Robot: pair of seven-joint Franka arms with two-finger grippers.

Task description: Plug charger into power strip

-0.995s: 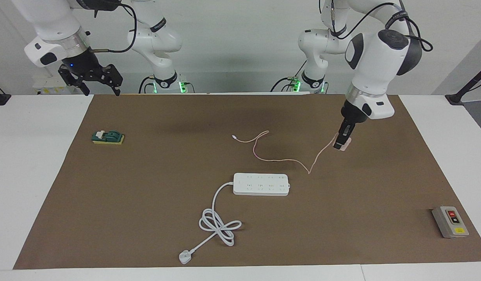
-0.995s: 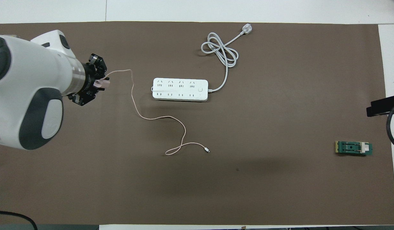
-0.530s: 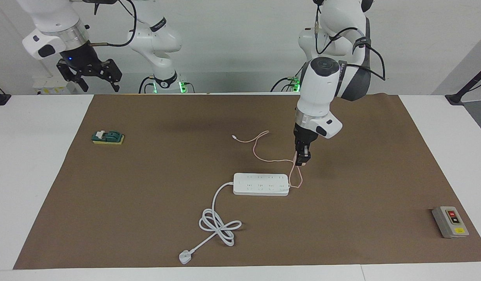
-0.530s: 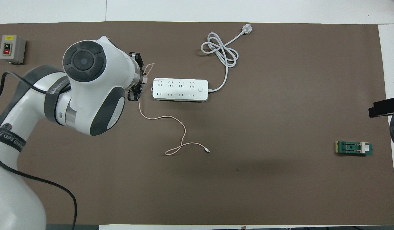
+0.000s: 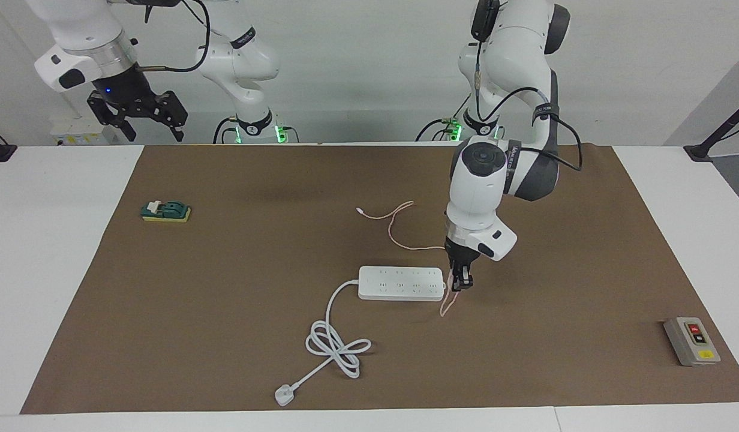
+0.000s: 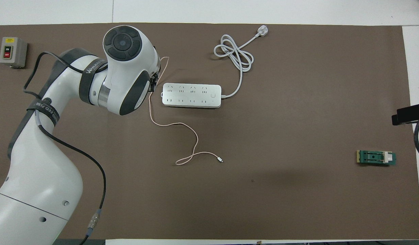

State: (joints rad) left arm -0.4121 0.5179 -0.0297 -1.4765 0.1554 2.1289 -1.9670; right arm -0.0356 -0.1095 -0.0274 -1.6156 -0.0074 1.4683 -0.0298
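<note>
Left arm [image 6: 121, 78] reaches over the mat, its wrist just beside the power strip [image 6: 191, 95] at the left arm's end. Pink cable [image 6: 182, 136] emerges from under the wrist (charger body hidden), trailing nearer the robots. Grey button box [image 6: 13, 52] well apart.

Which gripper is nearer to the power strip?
The left gripper: it hangs just off the end of the power strip toward the left arm's side, shut on the charger. The right gripper waits raised over the table's right side.
</note>
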